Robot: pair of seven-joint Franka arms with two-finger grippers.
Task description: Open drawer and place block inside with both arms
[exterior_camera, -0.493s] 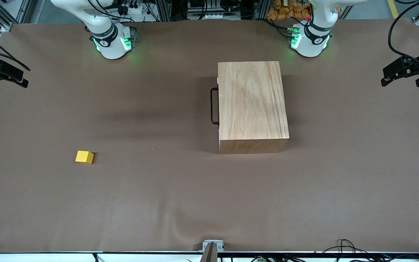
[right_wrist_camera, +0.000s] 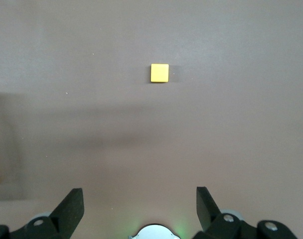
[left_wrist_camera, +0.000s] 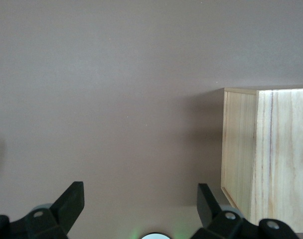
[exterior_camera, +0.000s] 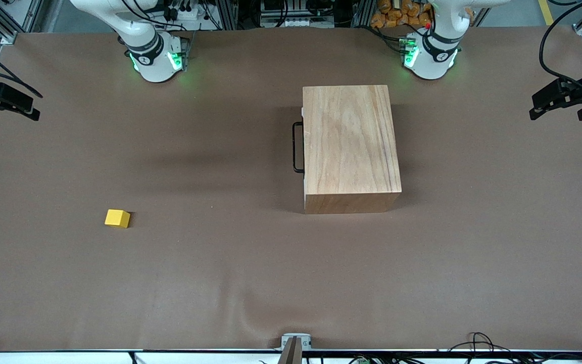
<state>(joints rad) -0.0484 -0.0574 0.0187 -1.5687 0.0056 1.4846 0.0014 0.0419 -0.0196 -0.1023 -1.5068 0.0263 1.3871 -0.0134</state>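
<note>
The left gripper point(left_wrist_camera: 137, 209) has its two black fingers point(left_wrist_camera: 71, 201) spread wide apart, with nothing between them. In the left wrist view only brown table shows in the gap. In the front view this gripper point(exterior_camera: 559, 98) hangs in the air at the left arm's end of the table point(exterior_camera: 291, 283), well apart from the box point(exterior_camera: 350, 146).

The right gripper point(right_wrist_camera: 137, 209) is also wide open and holds nothing. Its fingers point(right_wrist_camera: 71, 206) frame bare table, and the block point(right_wrist_camera: 159, 72) lies well apart from them on the cloth. In the front view the right gripper point(exterior_camera: 5, 102) hangs at the right arm's end of the table.

The block point(exterior_camera: 117, 218) is a small yellow cube. It rests flat on the table toward the right arm's end, nearer to the front camera than the box, and it touches nothing else.

The box stands upright toward the left arm's end, near the left arm's base point(exterior_camera: 430, 53). One corner of the box point(left_wrist_camera: 266, 159) shows in the left wrist view. The drawer is pushed fully in, so only a thin strip of its white front point(exterior_camera: 302, 112) shows from above. The black handle point(exterior_camera: 297, 147) sticks out from the side of the box that faces the right arm's end. No gripper touches it.

Both bases glow green; the right arm's base point(exterior_camera: 154, 58) stands well apart from the box.
</note>
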